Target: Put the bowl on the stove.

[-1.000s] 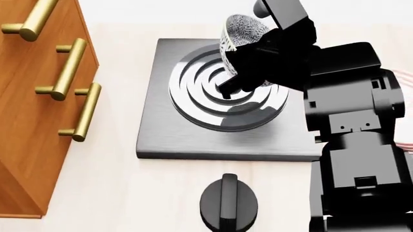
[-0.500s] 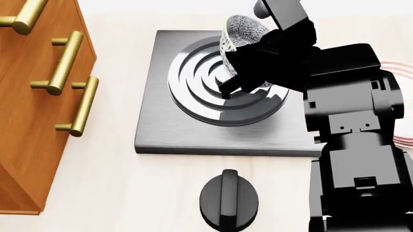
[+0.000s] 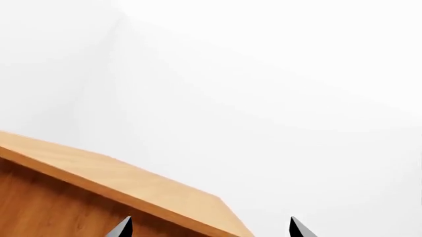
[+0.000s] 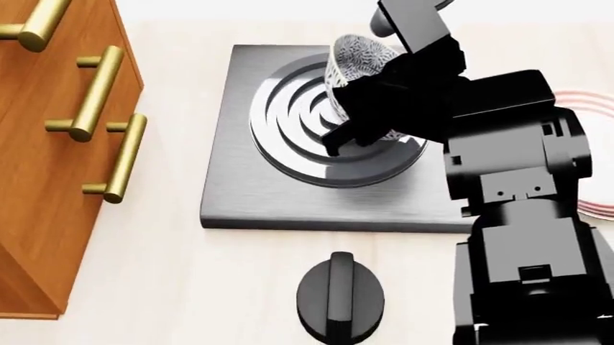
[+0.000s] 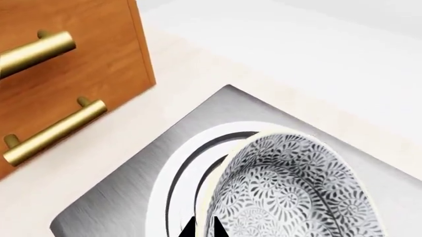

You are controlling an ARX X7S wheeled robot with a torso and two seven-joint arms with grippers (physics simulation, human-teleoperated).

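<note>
Brushed dark-grey metal fills the middle of the head view: the stove (image 4: 287, 194) lies flat on the pale table (image 4: 172, 287), its round burner (image 4: 298, 122) of raised rings partly covered by the black right arm. The right gripper (image 4: 338, 118) reaches in over the burner with the bowl (image 4: 360, 54) in its grasp; its fingers (image 5: 188, 228) are pinched onto the bowl's pale rim, one tip inside and one outside, as the right wrist view shows. The bowl, white with a dense grey-black floral pattern, is tilted on its side so that its opening faces partly outward, and it sits over the far part of the burner; whether it touches the rings cannot be told.

A black round knob (image 4: 341, 295) stands on the table just in front of the stove. A wooden cabinet (image 4: 48, 180) with brass handles (image 4: 120, 158) rises at the left. A plate (image 4: 585, 100) with red rings peeks out behind the right arm.

In the left wrist view, the left gripper (image 3: 207, 229) shows only two dark tips, well apart, with nothing between them, above the cabinet's top edge.
</note>
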